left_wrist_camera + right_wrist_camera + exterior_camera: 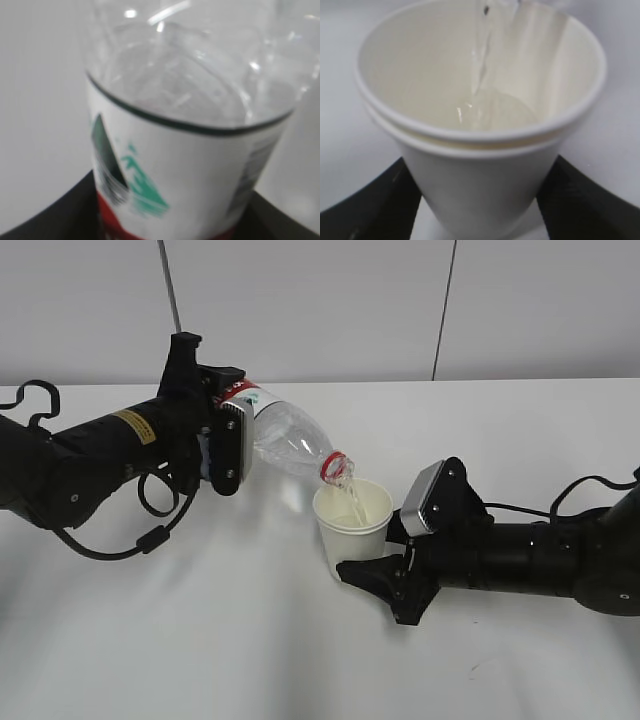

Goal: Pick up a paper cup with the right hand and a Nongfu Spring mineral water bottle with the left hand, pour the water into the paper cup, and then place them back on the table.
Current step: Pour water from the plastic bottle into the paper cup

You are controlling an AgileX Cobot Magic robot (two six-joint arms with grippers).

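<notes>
My left gripper (228,435) is shut on the Nongfu Spring bottle (285,440), held tilted with its red neck ring down over the paper cup (352,525). A thin stream of water (350,495) runs from the mouth into the cup. My right gripper (385,575) is shut on the cup's lower body and holds it upright. In the left wrist view the bottle's white, green and red label (190,175) shows in the lower middle. In the right wrist view the cup (480,190) sits between my black fingers (370,205), with water (495,112) pooling at its bottom.
The white table (200,640) spreads under both arms. A black cable (120,545) loops below the left arm and another cable (575,490) arches behind the right arm. A white wall stands behind the table's far edge.
</notes>
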